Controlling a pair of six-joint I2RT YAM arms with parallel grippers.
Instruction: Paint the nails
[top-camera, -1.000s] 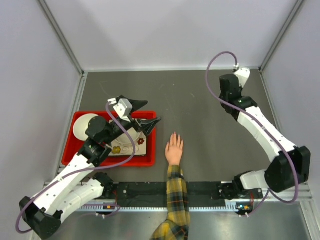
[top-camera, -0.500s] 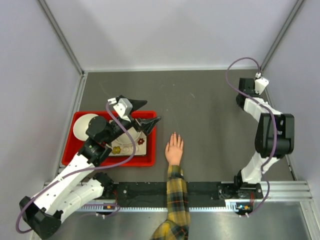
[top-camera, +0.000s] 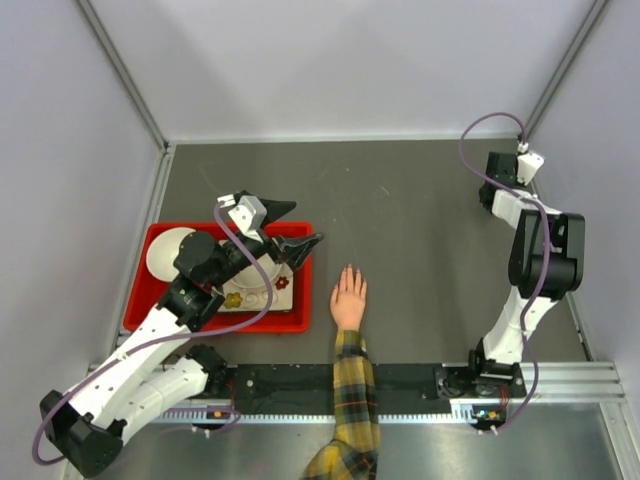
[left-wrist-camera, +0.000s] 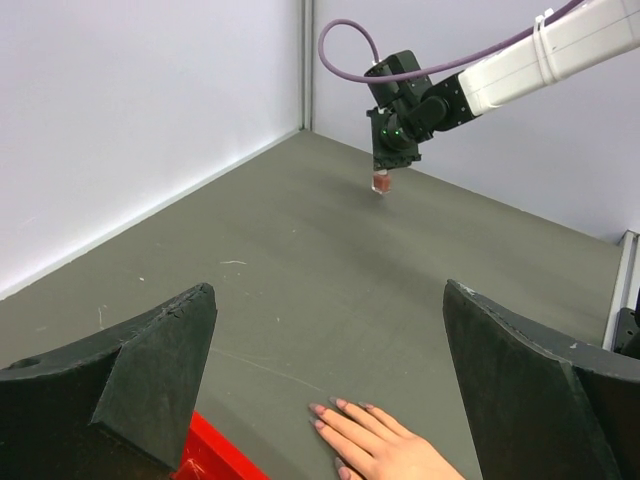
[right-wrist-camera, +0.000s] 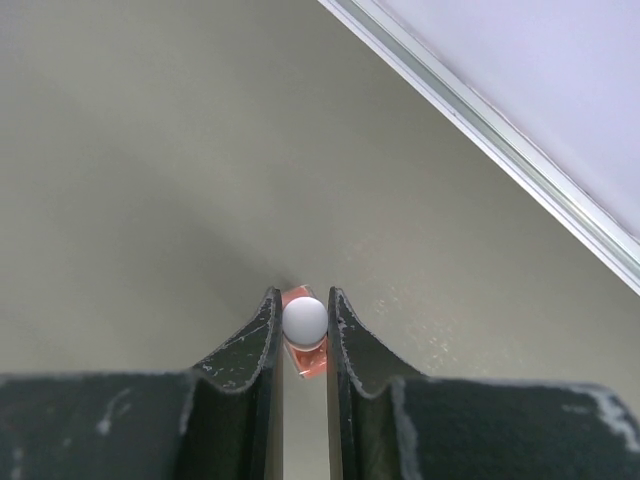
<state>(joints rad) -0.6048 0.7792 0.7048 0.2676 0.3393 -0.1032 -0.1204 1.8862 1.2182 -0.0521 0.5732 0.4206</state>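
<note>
Top external: shows hand (top-camera: 349, 298) flat on surface (top-camera: 400, 220) beside red tray (top-camera: 230, 322), right gripper (top-camera: 498, 172) well apart at far corner.

Left wrist: shows left gripper (left-wrist-camera: 328, 290), jaws wide open, nothing held, over tray's edge; nails (left-wrist-camera: 336, 402) seemingly unpainted.

Right wrist: shows jaws clamped on small pink bottle (right-wrist-camera: 305, 330).

Looks barely begun; all painting left.

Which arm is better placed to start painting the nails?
Probably right: the right gripper is shut on a small pink bottle, though far from the hand. The left gripper, nearer the hand, hangs open and empty by the red tray.

nails (top-camera: 349, 269) too small (top view), hand (left-wrist-camera: 385, 450) cropped
</note>
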